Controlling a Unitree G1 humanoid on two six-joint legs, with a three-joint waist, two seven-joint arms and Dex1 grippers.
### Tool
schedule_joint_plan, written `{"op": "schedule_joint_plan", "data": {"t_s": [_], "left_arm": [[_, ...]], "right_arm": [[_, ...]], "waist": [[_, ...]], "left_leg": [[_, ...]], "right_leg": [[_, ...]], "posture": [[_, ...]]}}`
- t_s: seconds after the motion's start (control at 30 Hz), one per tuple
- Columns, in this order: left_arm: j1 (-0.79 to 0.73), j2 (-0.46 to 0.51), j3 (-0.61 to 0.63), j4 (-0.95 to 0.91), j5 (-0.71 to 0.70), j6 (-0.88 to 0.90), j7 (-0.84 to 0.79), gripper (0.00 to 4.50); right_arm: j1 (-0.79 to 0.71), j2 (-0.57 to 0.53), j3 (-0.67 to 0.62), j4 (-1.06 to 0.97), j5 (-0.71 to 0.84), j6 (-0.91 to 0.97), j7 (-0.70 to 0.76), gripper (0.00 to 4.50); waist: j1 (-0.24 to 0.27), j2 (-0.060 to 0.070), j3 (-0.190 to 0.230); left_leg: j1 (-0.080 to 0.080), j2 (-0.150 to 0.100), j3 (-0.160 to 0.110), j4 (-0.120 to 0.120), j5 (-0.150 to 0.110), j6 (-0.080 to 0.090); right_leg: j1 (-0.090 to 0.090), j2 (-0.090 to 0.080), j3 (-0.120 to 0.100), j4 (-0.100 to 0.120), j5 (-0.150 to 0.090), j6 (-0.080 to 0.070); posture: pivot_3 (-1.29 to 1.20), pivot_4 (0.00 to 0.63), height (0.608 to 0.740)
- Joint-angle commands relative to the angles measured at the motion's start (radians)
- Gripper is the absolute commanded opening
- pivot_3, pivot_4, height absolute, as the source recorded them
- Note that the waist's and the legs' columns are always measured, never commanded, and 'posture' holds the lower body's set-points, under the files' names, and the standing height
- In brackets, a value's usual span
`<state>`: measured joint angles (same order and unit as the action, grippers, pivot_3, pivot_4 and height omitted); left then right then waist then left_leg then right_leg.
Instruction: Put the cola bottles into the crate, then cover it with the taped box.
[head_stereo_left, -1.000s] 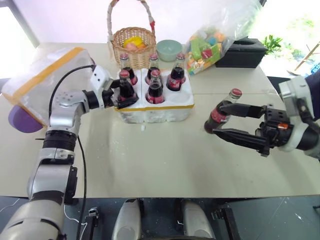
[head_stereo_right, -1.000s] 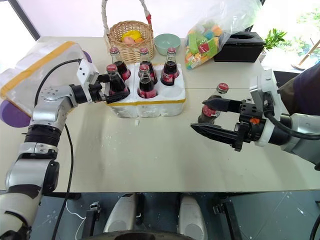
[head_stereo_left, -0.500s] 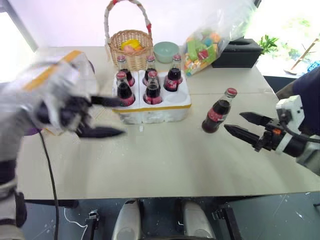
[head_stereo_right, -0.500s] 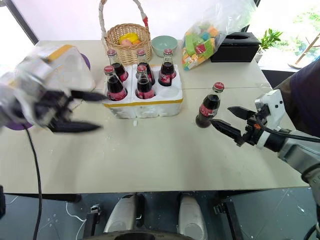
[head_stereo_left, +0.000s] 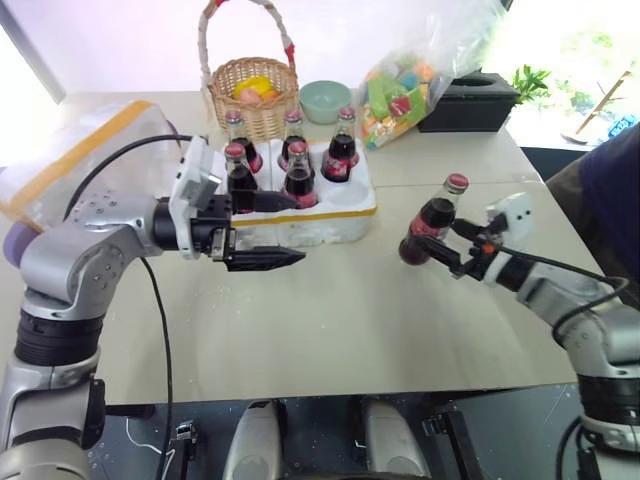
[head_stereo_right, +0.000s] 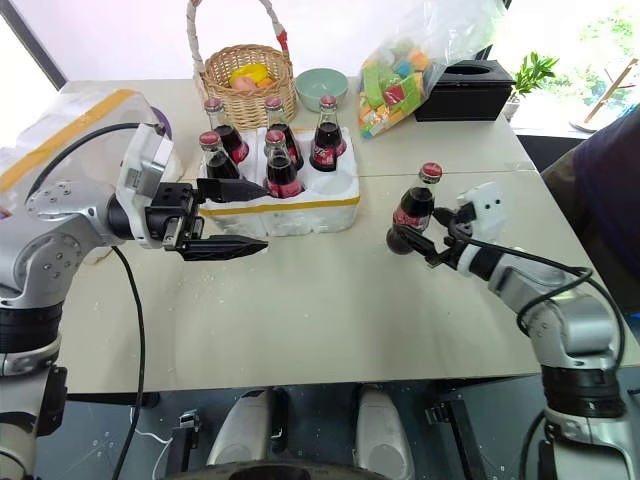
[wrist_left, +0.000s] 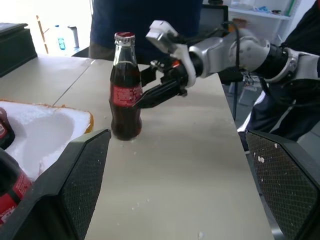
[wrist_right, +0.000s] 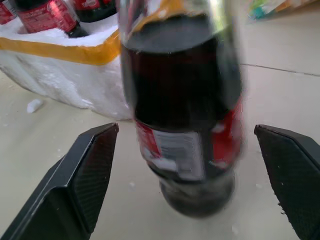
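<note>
The crate (head_stereo_left: 318, 214), a low white tray with a yellow band, holds several cola bottles (head_stereo_left: 301, 171); its front right well is bare. One more cola bottle (head_stereo_left: 432, 226) stands upright on the table right of the crate. My right gripper (head_stereo_left: 436, 248) is open, a finger on each side of that bottle's lower body, with gaps showing in the right wrist view around the bottle (wrist_right: 185, 125). My left gripper (head_stereo_left: 268, 230) is open and empty, just in front of the crate's left half, pointing right. The taped box (head_stereo_left: 70, 160) lies at the far left.
A wicker basket (head_stereo_left: 250, 92), a green bowl (head_stereo_left: 328, 100), a bag of colourful items (head_stereo_left: 420, 70) and a black box (head_stereo_left: 466, 98) stand behind the crate. A purple object (head_stereo_left: 12, 240) lies under the taped box. A person (head_stereo_left: 612, 170) stands at the right.
My left gripper pulled back from the crate's front left bottle and swung to point right. My right gripper dropped and moved in around the lone bottle. The view shifted slightly.
</note>
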<state>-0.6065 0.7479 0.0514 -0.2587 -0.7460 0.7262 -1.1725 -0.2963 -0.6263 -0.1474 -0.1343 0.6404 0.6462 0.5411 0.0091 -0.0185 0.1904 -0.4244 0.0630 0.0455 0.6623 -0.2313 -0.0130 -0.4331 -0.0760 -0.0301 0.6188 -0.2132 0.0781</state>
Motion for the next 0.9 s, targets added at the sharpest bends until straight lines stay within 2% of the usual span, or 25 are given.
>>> {"op": "schedule_joint_plan", "data": {"t_s": [0.03, 0.13, 0.17, 0.2, 0.37, 0.5, 0.73, 0.9], "left_arm": [[-0.032, 0.01, 0.011, -0.002, 0.008, -0.019, 0.005, 4.46], [-0.03, 0.016, 0.024, -0.007, -0.001, -0.008, 0.011, 4.5], [-0.025, 0.021, 0.029, -0.009, -0.006, -0.003, 0.011, 4.5], [-0.019, 0.026, 0.036, -0.011, -0.01, 0.0, 0.012, 4.5], [0.029, 0.055, 0.082, -0.009, -0.016, 0.005, 0.042, 4.5], [0.082, 0.084, 0.14, -0.006, -0.014, -0.001, 0.075, 4.5], [0.099, 0.084, 0.161, -0.001, -0.008, -0.019, 0.106, 4.5], [0.11, 0.086, 0.174, -0.017, -0.014, -0.021, 0.125, 4.5]], "right_arm": [[-0.058, 0.027, 0.016, 0.062, -0.059, -0.065, 0.02, 4.5], [-0.075, 0.044, -0.001, 0.061, -0.056, -0.078, 0.04, 3.62], [-0.077, 0.045, -0.011, 0.047, -0.048, -0.079, 0.047, 3.11], [-0.082, 0.045, -0.024, 0.032, -0.037, -0.078, 0.053, 2.84], [-0.17, 0.039, -0.09, -0.067, 0.088, -0.029, 0.089, 2.85], [-0.402, 0.084, -0.031, -0.048, 0.112, 0.034, 0.059, 2.85], [-0.653, 0.205, 0.126, 0.216, -0.063, -0.031, 0.069, 2.85], [-0.676, 0.236, 0.253, 0.368, -0.215, -0.091, 0.108, 2.85]], "waist": [[0.002, 0.0, 0.0], [0.004, 0.0, 0.0], [0.003, 0.0, 0.0], [0.002, 0.0, 0.0], [-0.004, 0.005, 0.003], [-0.027, 0.006, 0.004], [-0.019, 0.005, 0.003], [-0.018, 0.005, 0.004]], "left_leg": [[0.0, 0.0, 0.0, 0.0, 0.0, 0.0], [-0.001, 0.0, 0.0, 0.0, 0.0, 0.0], [-0.001, 0.0, 0.0, 0.0, 0.0, 0.0], [-0.001, 0.0, 0.0, 0.0, 0.0, 0.0], [-0.001, 0.0, 0.001, -0.001, 0.0, 0.0], [-0.002, 0.0, 0.002, 0.0, 0.0, 0.0], [-0.002, 0.003, 0.0, -0.002, 0.0, 0.0], [-0.004, 0.002, 0.001, -0.001, 0.0, 0.0]], "right_leg": [[0.0, 0.0, 0.0, 0.0, 0.0, 0.0], [0.0, 0.0, 0.0, 0.0, 0.0, 0.0], [0.0, 0.0, 0.0, 0.0, 0.0, 0.0], [0.0, 0.0, 0.0, 0.0, 0.0, 0.0], [-0.002, 0.0, 0.001, 0.001, 0.0, 0.0], [-0.007, 0.0, 0.003, 0.006, 0.0, 0.0], [-0.009, 0.005, 0.002, 0.011, 0.0, 0.002], [-0.009, 0.003, 0.002, 0.01, 0.0, 0.002]], "posture": [[0.0, 0.15, 0.74], [0.0, 0.15, 0.74], [0.0, 0.15, 0.74], [0.0, 0.15, 0.74], [0.0, 0.15, 0.74], [0.0, 0.15, 0.74], [0.0, 0.15, 0.74], [0.0, 0.15, 0.74]]}}
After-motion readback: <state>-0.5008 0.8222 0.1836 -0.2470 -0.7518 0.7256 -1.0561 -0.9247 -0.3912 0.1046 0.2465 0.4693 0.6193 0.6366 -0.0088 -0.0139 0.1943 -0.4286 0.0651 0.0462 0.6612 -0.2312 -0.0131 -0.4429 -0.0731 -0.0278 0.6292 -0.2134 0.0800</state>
